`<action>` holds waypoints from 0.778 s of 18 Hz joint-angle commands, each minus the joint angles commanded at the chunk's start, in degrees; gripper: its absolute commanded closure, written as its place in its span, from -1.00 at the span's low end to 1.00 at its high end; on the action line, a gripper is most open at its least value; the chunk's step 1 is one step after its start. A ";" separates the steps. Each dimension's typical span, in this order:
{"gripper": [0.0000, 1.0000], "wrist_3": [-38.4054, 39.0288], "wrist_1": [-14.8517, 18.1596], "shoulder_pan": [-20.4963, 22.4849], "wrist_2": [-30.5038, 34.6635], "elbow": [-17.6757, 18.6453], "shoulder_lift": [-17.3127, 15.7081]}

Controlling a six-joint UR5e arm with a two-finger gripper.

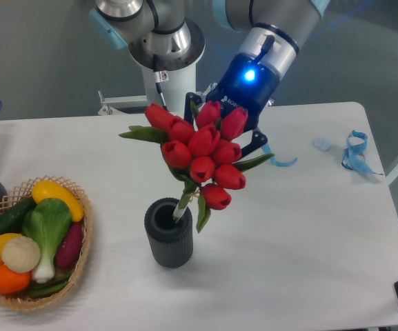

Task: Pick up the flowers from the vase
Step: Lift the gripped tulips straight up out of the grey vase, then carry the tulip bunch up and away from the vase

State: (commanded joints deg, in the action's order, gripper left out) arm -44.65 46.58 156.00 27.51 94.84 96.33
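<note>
flowers (202,152) hiding tool (227,131) fingertips

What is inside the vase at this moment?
The vase has a dark, open mouth. Only the stem end of the flowers still reaches its rim. The bottom is too dark to see. The end effector is hidden behind the buds.

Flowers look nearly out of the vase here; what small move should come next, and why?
Probably a little more lift, straight up. The gripper holds the flowers behind the buds, but the stem ends still dip at the vase mouth, so moving sideways now could tip it.
</note>
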 joint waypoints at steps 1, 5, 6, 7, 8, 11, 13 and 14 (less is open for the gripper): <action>0.29 0.00 0.18 0.61 -0.61 -0.09 0.00; 0.29 -1.31 -0.52 2.20 -0.71 -0.88 0.70; 0.29 -3.06 -0.70 3.68 -0.62 -1.84 1.23; 0.29 -5.25 -0.61 4.65 -0.53 -2.81 3.23; 0.29 -6.84 -0.70 5.01 -0.36 -3.86 4.90; 0.29 -10.97 -0.61 7.46 -0.27 -6.67 8.42; 0.29 -13.43 -0.53 8.79 -0.09 -7.47 10.19; 0.29 -14.49 -0.53 9.49 0.17 -6.95 10.46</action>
State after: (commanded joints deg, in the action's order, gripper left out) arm -59.14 46.05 165.49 27.68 87.89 106.78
